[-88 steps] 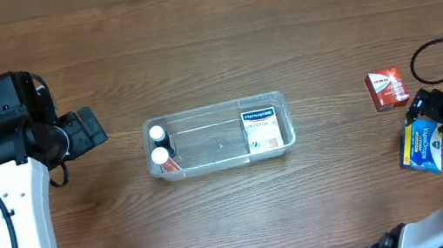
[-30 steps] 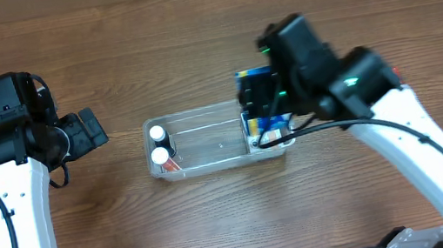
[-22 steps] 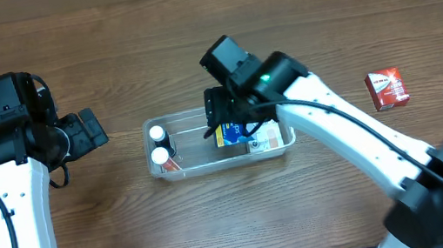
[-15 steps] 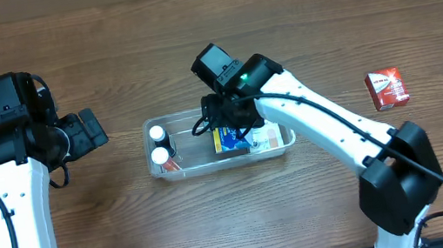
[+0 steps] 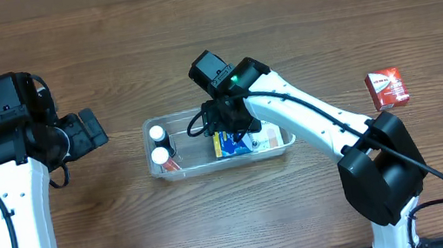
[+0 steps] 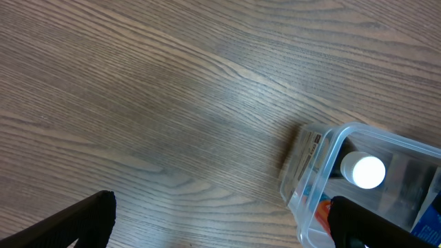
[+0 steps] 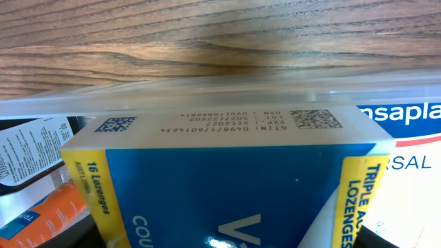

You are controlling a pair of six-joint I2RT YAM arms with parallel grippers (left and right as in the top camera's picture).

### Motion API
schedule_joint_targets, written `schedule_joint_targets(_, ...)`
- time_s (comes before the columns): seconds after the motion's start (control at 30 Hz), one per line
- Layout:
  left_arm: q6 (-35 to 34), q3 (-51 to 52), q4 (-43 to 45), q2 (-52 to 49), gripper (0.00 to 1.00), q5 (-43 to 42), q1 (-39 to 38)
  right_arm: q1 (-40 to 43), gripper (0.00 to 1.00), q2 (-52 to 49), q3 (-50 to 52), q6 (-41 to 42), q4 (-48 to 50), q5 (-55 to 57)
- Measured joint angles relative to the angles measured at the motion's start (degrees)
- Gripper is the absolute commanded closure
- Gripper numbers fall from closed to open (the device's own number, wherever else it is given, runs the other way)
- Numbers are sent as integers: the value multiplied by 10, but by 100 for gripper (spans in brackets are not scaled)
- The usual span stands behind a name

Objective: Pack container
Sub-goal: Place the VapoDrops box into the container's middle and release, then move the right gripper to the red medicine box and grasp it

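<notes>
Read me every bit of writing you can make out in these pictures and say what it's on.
"16 Lozenges": one yellow stripe of the blue lozenge box.
"TRIPLE", "LOZENGES": its other yellow stripe.
"nsapla" and "RSAL", both cut off: the white box beside it.
Upside-down batch print on the lozenge box: "GTIN", "EXP", "LOT" and "USN", each with a code. The red box: too small to read.

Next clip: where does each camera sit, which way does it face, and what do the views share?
Overhead: above the table, facing straight down; both arms show.
Left wrist: on the left arm, facing wood and the container corner; own fingertips at bottom edge.
Right wrist: close on the blue lozenge box inside the container.
Shared: the container.
</notes>
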State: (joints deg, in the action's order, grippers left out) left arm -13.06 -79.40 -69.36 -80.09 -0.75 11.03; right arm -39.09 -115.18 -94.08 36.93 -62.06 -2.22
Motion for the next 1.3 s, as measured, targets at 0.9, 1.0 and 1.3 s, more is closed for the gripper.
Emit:
schedule_joint_targets(0.9, 0, 0, 1, 0, 0, -1, 0, 156, 0, 135, -129, -110, -146, 105)
schedule_joint_targets(1.0, 0, 0, 2, 0, 0, -1, 0, 358, 0, 190, -154, -209, -162, 106)
schedule_joint_targets(1.3, 0, 0, 2, 0, 0, -1, 0, 536, 0, 68, 1, -458, -75, 45)
